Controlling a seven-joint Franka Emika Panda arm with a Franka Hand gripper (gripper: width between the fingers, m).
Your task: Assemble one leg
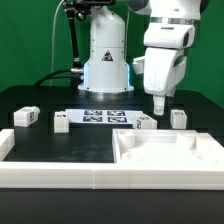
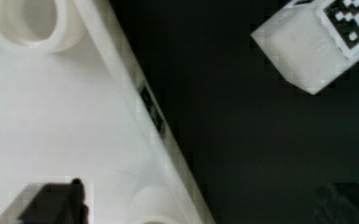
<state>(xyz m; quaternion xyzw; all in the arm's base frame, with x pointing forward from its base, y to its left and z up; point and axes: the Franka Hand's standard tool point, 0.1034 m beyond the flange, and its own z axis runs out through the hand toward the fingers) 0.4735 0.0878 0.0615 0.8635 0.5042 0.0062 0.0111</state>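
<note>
Several legs, small white blocks with black-and-white markers, stand on the black table: two on the exterior view's left (image 1: 25, 117) (image 1: 62, 122) and two right of the middle (image 1: 147, 122) (image 1: 178, 118). My gripper (image 1: 160, 103) hangs above the table between those last two, over the far edge of the large flat white panel (image 1: 165, 150), touching nothing. In the wrist view my gripper (image 2: 199, 205) is open and empty, its dark fingertips (image 2: 51, 203) wide apart. They straddle the panel's rim (image 2: 131, 90). One leg (image 2: 327, 45) lies off beside the panel.
The marker board (image 1: 105, 117) lies in front of the robot's base (image 1: 105, 60). A long white raised wall (image 1: 60, 175) runs along the table's front. The panel shows a round socket (image 2: 34, 25) near its corner.
</note>
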